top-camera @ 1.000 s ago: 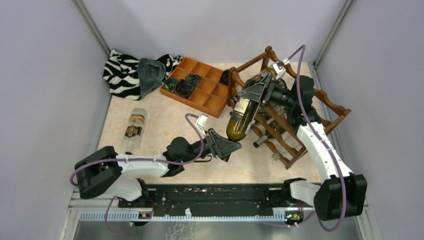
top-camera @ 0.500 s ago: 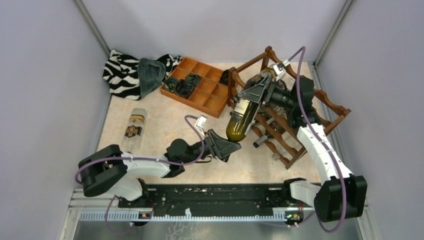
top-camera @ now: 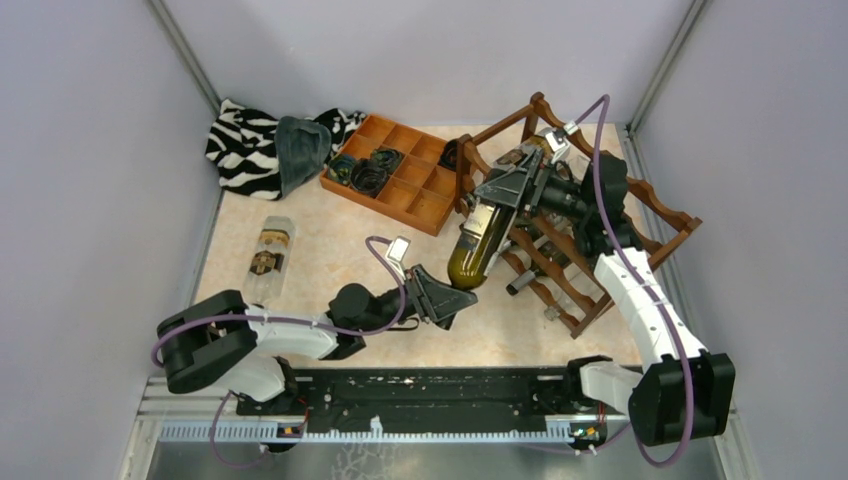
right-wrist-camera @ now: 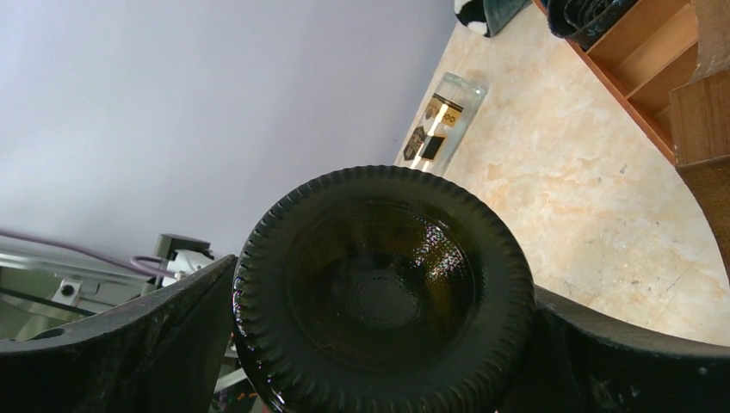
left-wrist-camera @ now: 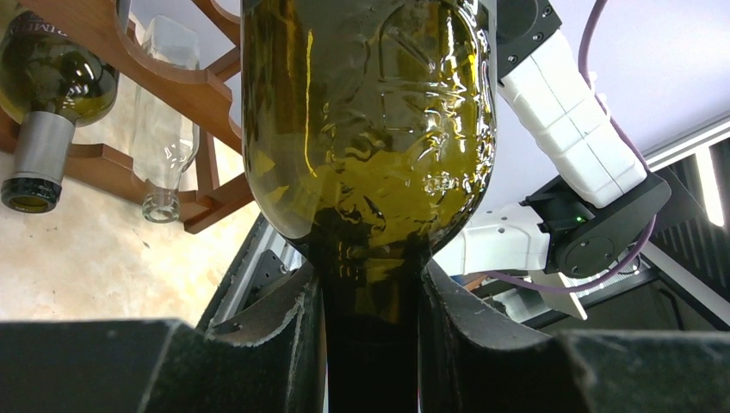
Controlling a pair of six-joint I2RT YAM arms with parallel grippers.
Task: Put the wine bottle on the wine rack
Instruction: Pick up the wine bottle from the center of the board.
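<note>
Change: wine bottle (top-camera: 472, 240) and left gripper (top-camera: 447, 292) have drifted slightly back from the wine rack (top-camera: 505, 124) | left gripper: clamped on neck | right gripper (right-wrist-camera: 383, 327): flanks the base, cannot tell if squeezing | bottle: tilted at rack front, not cradled; likely re-aiming

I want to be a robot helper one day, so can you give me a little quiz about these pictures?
1. Pick one: which part of the green wine bottle does the left tool grip? A) base B) neck C) label
2. True or false: the clear bottle lies on its side on the table.
3. Fill in: the zebra-striped cloth sits in the table's far ____ corner.
Key: 1 B; 2 true; 3 left.
</note>
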